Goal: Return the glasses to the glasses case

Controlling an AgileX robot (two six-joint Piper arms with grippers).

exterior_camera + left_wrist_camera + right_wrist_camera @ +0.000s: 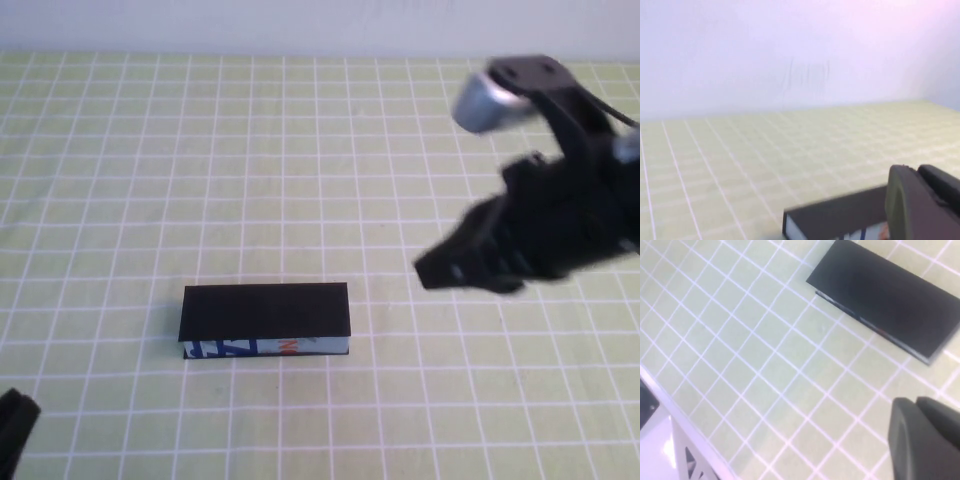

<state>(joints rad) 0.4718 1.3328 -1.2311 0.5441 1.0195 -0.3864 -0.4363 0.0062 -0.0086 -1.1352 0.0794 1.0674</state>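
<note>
The glasses case (265,310) is a flat black box lying closed on the green grid mat, its light blue-white front edge facing me. It also shows in the left wrist view (835,215) and the right wrist view (890,297). The glasses are not in view. My right gripper (438,270) hangs in the air to the right of the case, apart from it, its fingers (912,440) together and holding nothing. My left gripper (14,425) hangs in the air at the near left corner, its fingers (910,205) together and empty, with the case just beyond them.
The green mat with white grid lines (300,150) covers the table. A pale wall (790,50) stands behind it. The table's white edge (670,435) shows in the right wrist view.
</note>
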